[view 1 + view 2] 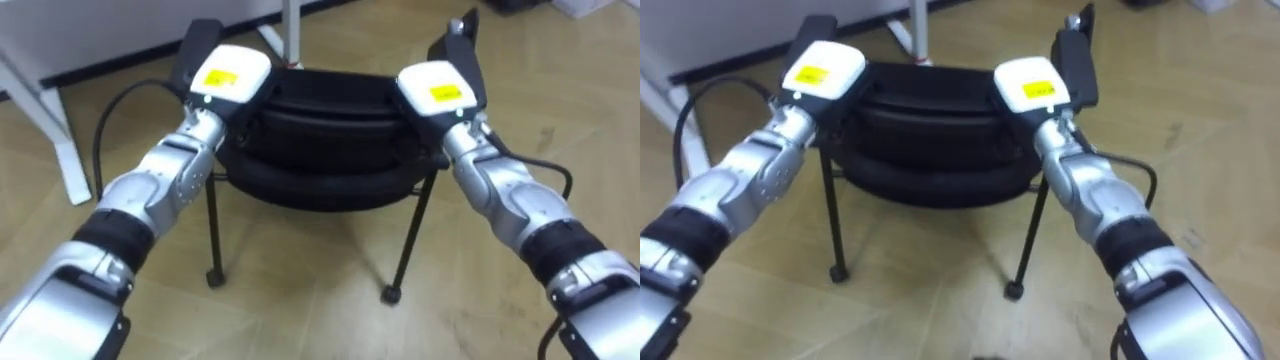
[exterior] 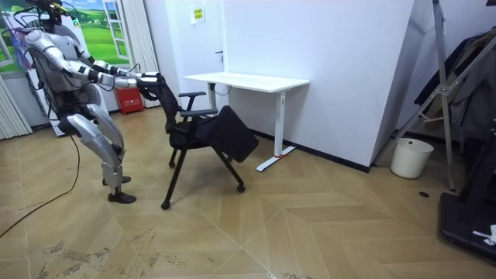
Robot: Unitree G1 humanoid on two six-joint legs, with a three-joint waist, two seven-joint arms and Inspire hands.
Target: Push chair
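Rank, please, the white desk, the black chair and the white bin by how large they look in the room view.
1 and 2. desk and chair: they look about alike, and the chair stands nearer the camera, so I leave them unranked.
3. bin: clearly the smallest.

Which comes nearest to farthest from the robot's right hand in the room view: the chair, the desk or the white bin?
1. Chair, right against the right hand.
2. Desk, just beyond the chair.
3. White bin, far off at the room view's right.
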